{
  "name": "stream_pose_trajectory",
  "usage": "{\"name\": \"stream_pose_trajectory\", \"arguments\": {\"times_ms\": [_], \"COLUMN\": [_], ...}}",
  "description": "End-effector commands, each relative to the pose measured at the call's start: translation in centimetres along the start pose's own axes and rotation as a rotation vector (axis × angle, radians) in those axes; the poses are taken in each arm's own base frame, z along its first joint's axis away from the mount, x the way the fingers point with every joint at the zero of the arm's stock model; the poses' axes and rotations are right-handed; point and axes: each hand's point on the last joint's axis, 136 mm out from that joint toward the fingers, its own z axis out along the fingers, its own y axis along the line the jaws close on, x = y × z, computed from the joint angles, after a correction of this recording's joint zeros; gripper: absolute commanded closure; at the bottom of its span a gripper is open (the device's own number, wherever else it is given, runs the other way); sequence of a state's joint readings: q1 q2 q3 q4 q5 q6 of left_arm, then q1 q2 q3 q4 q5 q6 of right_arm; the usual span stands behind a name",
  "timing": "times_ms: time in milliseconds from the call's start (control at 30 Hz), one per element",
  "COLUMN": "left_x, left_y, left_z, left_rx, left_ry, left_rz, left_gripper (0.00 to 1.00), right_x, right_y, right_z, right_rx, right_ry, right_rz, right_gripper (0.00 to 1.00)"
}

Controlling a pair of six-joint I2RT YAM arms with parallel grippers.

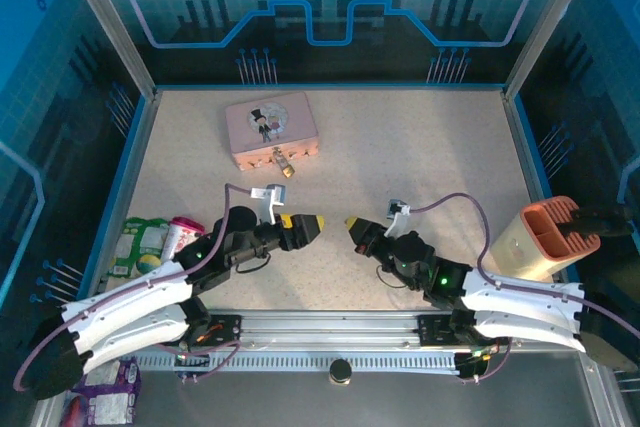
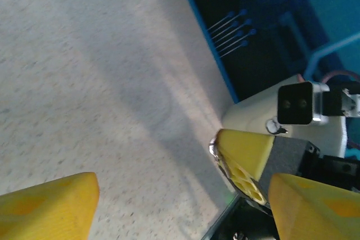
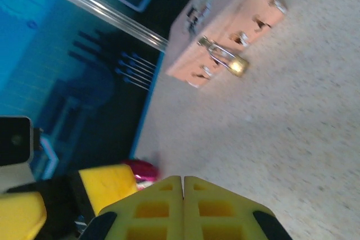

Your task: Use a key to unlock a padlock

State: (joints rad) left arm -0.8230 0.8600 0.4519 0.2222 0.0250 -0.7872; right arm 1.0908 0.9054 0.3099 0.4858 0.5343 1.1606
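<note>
Mostly bare table (image 1: 330, 192) between the padlock (image 1: 286, 168) and the right gripper (image 1: 352, 224).

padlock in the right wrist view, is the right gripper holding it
No, the padlock hangs at the pink tin's front, well apart from the shut right gripper.

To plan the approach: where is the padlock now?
In the top view the padlock sits against the near face of the pink tin, left of centre, in the far half of the table.

Pink tin (image 1: 271, 127) far; orange-topped holder (image 1: 545, 237) right, perhaps snack packets (image 1: 140, 245) left.
</note>
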Motion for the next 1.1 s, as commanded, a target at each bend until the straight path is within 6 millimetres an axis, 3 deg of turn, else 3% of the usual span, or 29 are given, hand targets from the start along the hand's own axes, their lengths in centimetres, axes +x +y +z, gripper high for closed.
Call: {"name": "stream_pose_trajectory", "arguments": {"times_ms": [0,267,400,800,1067], "left_x": [-1.5,-1.4,-1.3,-2.7,-3.6], "left_y": [-4.5,-7.3,-7.2,-6.6,-5.0], "left_z": [0.2,2.0,2.3,1.2,0.8], "left_rx": [0.177,0.275,0.275,0.236,0.205], "left_ry": [-0.048,-0.046,-0.052,-0.114,-0.137], "left_rz": [0.014,0.003,-0.007,-0.012,-0.067], "left_gripper": [0.25,0.39,0.43,0.56,0.53], "right_x": [-3.3,-3.7,-3.4,-2.6,-2.4], "right_y": [3.8,6.5,7.2,7.0,7.8], "right_z": [-0.1,0.6,0.5,0.3,0.0], "right_rx": [-0.129,-0.221,-0.243,-0.252,-0.298], "right_ry": [-0.168,-0.194,-0.179,-0.133,-0.121], "right_rz": [0.102,0.185,0.178,0.155,0.142], "right_gripper": [1.00,1.00,1.00,1.00,1.00]}}
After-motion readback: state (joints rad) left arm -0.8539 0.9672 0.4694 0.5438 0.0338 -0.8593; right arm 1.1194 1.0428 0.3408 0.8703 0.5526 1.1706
